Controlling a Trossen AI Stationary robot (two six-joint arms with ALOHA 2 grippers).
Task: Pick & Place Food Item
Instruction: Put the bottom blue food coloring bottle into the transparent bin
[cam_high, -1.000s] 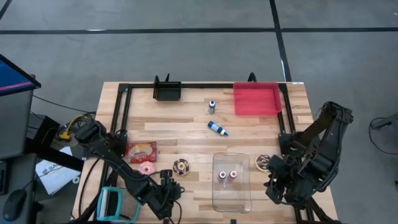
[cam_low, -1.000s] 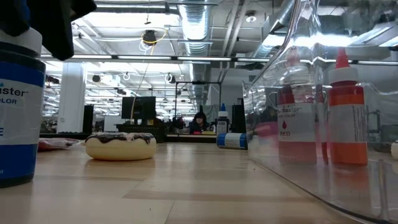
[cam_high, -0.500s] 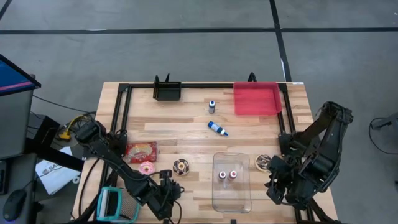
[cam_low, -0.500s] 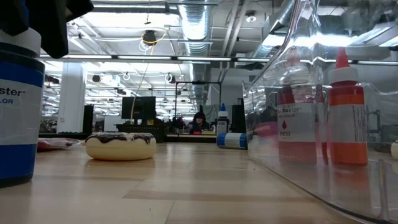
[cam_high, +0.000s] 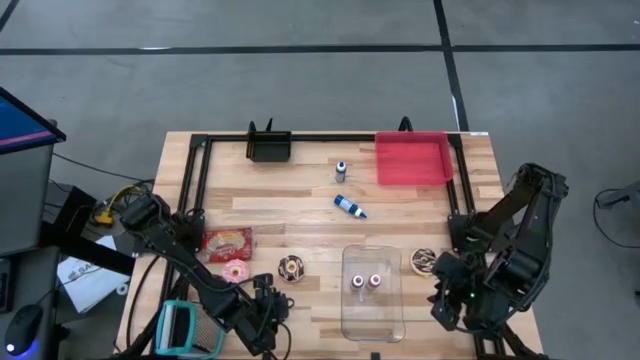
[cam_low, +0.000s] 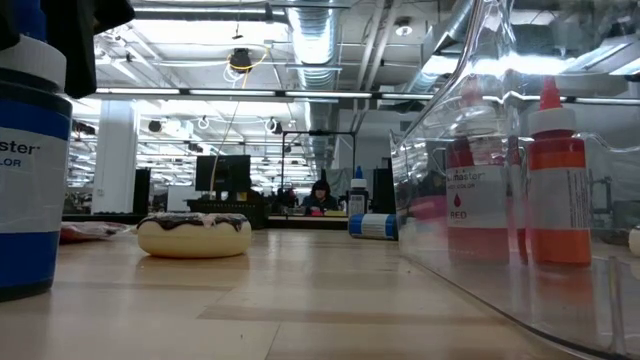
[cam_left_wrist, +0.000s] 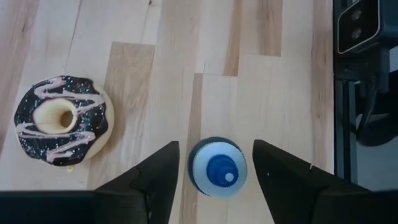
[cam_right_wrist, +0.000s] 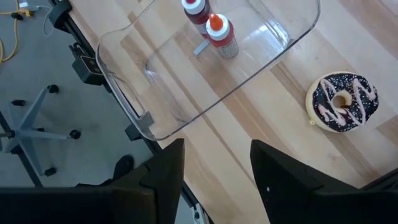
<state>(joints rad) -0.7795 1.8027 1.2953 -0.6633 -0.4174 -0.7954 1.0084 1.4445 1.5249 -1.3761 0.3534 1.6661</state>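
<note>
A blue-capped bottle (cam_left_wrist: 217, 167) stands upright on its base near the table's near edge, also seen in the low view (cam_low: 30, 170). My left gripper (cam_left_wrist: 216, 146) hangs over it, open, one finger on either side with a narrow gap to each. In the high view this gripper (cam_high: 270, 318) hides the bottle. A chocolate donut (cam_left_wrist: 62, 119) lies flat just beyond it. My right gripper (cam_right_wrist: 214, 152) is open and holds nothing, high over the near edge beside a clear container (cam_right_wrist: 186, 93). A second chocolate donut (cam_right_wrist: 344, 101) lies to that container's right.
Two red bottles (cam_high: 366, 282) stand in the clear container (cam_high: 372, 315). A pink donut (cam_high: 237, 270) and a red snack packet (cam_high: 227, 241) lie at the left. A blue bottle (cam_high: 350, 207) lies mid-table, with a small bottle (cam_high: 341, 170), a black bin (cam_high: 269, 147) and a red tray (cam_high: 412, 158) farther back.
In the low view, less of my left gripper's dark body now shows over the blue bottle's cap. The bottle stays upright in the same place.
</note>
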